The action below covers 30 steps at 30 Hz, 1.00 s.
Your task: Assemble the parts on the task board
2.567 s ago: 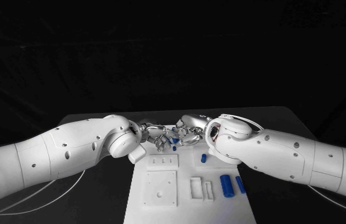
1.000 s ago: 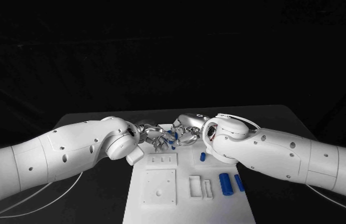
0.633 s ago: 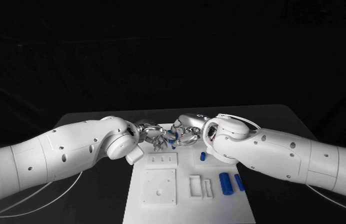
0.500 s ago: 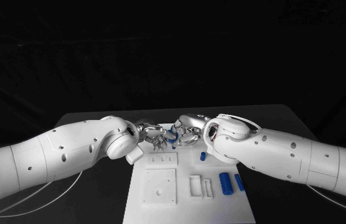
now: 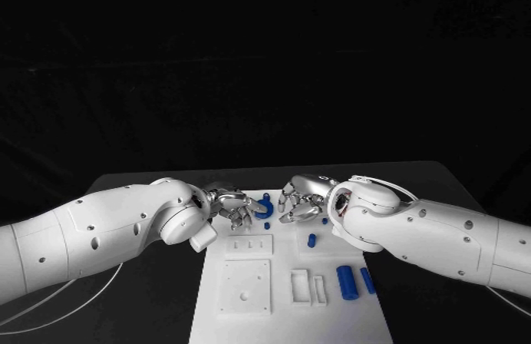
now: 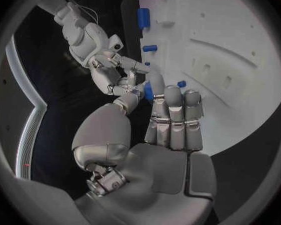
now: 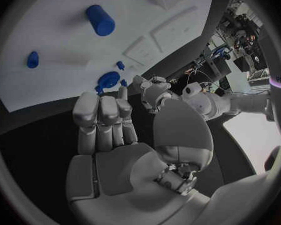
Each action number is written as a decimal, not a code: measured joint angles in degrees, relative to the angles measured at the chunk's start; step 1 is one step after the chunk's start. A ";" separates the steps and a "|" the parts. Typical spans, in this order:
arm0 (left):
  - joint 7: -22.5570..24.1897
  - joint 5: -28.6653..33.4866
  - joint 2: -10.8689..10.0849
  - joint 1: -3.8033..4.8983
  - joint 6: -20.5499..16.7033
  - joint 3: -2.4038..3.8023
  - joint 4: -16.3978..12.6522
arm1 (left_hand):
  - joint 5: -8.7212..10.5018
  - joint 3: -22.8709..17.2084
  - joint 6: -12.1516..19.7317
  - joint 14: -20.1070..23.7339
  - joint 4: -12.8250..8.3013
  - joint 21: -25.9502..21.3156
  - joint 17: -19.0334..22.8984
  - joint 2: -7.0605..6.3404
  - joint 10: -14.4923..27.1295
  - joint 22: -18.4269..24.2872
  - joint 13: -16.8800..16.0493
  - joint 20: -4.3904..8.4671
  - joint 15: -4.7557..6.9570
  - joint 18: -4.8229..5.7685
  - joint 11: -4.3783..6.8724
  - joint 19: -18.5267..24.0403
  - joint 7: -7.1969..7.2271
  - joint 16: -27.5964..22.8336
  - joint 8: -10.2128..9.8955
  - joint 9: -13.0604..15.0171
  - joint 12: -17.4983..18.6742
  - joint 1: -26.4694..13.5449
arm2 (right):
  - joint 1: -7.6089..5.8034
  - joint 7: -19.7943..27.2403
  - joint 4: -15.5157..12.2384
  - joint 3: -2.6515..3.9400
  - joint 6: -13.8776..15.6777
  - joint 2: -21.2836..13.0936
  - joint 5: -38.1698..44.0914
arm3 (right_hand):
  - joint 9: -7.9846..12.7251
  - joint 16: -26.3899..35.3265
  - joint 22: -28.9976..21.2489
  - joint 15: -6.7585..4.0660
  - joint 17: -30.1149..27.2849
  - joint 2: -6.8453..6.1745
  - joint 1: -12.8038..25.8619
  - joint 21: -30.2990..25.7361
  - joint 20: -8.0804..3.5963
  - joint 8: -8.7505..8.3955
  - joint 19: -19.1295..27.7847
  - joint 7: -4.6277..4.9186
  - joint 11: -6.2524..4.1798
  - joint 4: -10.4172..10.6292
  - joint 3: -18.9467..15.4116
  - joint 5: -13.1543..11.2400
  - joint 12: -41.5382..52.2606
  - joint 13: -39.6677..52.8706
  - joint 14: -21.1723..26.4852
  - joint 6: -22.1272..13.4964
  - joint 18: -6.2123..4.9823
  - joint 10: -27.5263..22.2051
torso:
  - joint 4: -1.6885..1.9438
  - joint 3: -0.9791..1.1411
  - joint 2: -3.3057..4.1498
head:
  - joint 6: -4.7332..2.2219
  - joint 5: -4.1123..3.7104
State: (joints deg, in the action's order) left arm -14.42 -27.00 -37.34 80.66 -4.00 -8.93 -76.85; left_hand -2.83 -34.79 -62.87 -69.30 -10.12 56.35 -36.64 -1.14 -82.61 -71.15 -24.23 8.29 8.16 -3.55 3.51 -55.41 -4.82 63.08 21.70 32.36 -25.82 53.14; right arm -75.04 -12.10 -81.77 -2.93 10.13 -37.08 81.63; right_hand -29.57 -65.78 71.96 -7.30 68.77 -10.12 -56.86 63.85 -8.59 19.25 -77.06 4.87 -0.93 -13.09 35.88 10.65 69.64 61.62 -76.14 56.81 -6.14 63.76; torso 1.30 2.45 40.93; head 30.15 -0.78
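**While the left hand pinches a blue part, the right hand holds nothing**

As seen from the head view, both white arms reach in over the far end of the task board (image 5: 343,321), which lies in the middle of the black table (image 5: 443,183). The left hand (image 5: 230,203) holds a curved blue part (image 5: 263,210) at its fingertips, just above the board's far end. The right hand (image 5: 298,198) is close beside it but apart from it, fingers loosely bent and holding nothing. A small blue peg (image 5: 267,226) stands on the board beneath the held part. A short blue peg (image 5: 312,241) lies nearer the middle, and two blue cylinders (image 5: 346,283) lie side by side by the board's right edge. Raised white blocks (image 5: 243,288) sit along the board's left half.

From the left wrist view, the left hand (image 6: 172,125) has its fingers side by side, and the blue part (image 6: 148,90) is pinched between the thumb and the nearest finger. The right hand (image 6: 112,72) is beyond it, with nothing in its grasp. Other blue pieces lie on the task board (image 6: 240,60) behind.

From the right wrist view, the right hand (image 7: 106,120) has its fingers bent and close together, the thumb off to one side, with nothing between them. Past the fingertips, the left hand (image 7: 150,92) holds the blue part (image 7: 108,79) near the edge of the task board (image 7: 53,25). A blue cylinder (image 7: 100,20) lies farther out on the board.
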 measured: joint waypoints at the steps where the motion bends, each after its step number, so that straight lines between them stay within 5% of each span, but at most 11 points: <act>1: 0.00 -0.25 -0.03 -0.01 -0.02 0.00 -0.01 | 0.00 0.00 -0.07 -0.19 0.00 0.07 -0.07 -0.01 -0.09 0.00 -0.11 -0.12 0.19 0.00 0.09 -0.12 0.06 0.27 0.00 0.00 -0.14 -0.01 | 0.00 0.04 -0.02 0.08 0.13 -0.24 -0.08 | 0.00 0.18 0.00 0.00 0.00 0.00 0.00 0.00 0.00 0.00 0.00 0.00 0.00 0.10 -0.10 0.00 -0.06 -0.05 0.00 0.00 0.00 0.00 | -0.03 0.00 -0.01 | -0.02 0.01; 10: -0.35 -3.29 -0.03 -0.06 -0.16 0.00 -0.13 | 0.00 0.31 -0.96 -1.17 -0.01 2.24 -0.82 -0.94 -1.23 -0.31 -1.57 0.41 0.94 0.01 0.80 -1.22 0.58 2.68 1.12 0.00 -2.54 -0.13 | -0.03 0.54 0.13 1.46 1.56 -2.71 -1.49 | -0.09 0.49 -0.19 0.18 -0.24 -0.22 0.22 -0.52 0.01 -0.30 0.01 0.22 0.01 0.18 -0.49 1.86 -0.49 -0.24 0.16 -0.21 0.00 0.01 | -0.03 0.00 -0.02 | 0.11 0.13; 15: -1.54 -6.25 -0.19 -0.06 -0.69 -0.01 -0.65 | 0.00 0.47 -1.14 -1.41 -0.16 3.47 -1.17 -1.31 -1.34 -0.48 -2.43 0.71 1.00 0.01 0.89 -1.94 0.71 4.03 1.44 0.00 -3.96 -0.06 | -0.49 1.04 0.52 3.51 3.89 -4.90 -5.63 | -0.09 1.14 -0.51 0.47 -0.61 -0.40 0.40 -1.12 0.42 -0.84 0.43 0.67 0.32 0.59 -0.90 4.01 -1.10 -0.53 0.45 -0.66 0.00 -0.31 | -0.07 -0.03 -0.06 | 0.64 0.65; 21: -3.56 -10.80 -0.53 -0.05 -1.11 -0.48 -1.33 | 0.00 0.47 -1.68 -1.92 -0.16 5.72 -2.01 -1.61 -1.46 -1.03 -4.33 0.96 1.50 -0.86 1.87 -3.20 1.03 6.99 1.67 0.00 -7.43 -0.24 | -3.01 1.99 2.29 3.90 7.85 -6.87 -14.25 | -0.18 2.15 -0.87 0.74 -1.12 -0.68 0.67 -1.98 0.83 -1.35 0.83 1.14 0.42 1.22 -1.19 4.01 -1.79 -0.97 0.72 -1.13 -0.04 -0.41 | -0.09 -0.03 -0.13 | 1.31 1.05; 30: -6.31 -17.22 -0.56 -0.06 -1.07 -1.82 -2.38 | 0.02 0.29 -2.26 -3.05 -0.65 8.20 -2.47 -1.59 -1.72 -2.02 -8.51 2.27 2.05 -1.35 2.57 -5.62 1.61 12.23 0.87 0.00 -15.97 -0.22 | -3.41 2.74 2.55 3.85 10.46 -6.89 -19.15 | -0.18 2.38 -1.00 0.75 -1.27 -0.67 0.67 -2.15 1.02 -1.51 1.02 1.41 0.63 1.38 -1.35 4.44 -2.21 -1.26 0.73 -1.40 -0.04 -0.60 | -0.07 0.07 -0.20 | 1.85 1.19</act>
State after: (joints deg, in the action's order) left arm -20.74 -44.22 -37.90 80.60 -5.07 -10.74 -79.23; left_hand -2.81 -34.50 -65.14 -72.35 -10.78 64.55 -39.11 -2.73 -84.34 -73.17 -32.74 10.56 10.20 -4.90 6.08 -61.03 -3.20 75.31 22.57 32.36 -41.79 52.92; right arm -78.45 -9.36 -79.22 0.93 20.58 -43.97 62.49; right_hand -29.75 -63.40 70.96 -6.55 67.51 -10.79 -56.18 61.70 -7.57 17.74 -76.03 6.28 -0.31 -11.71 34.53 15.09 67.43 60.36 -75.42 55.41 -6.18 63.16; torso 1.23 2.52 40.73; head 32.00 0.41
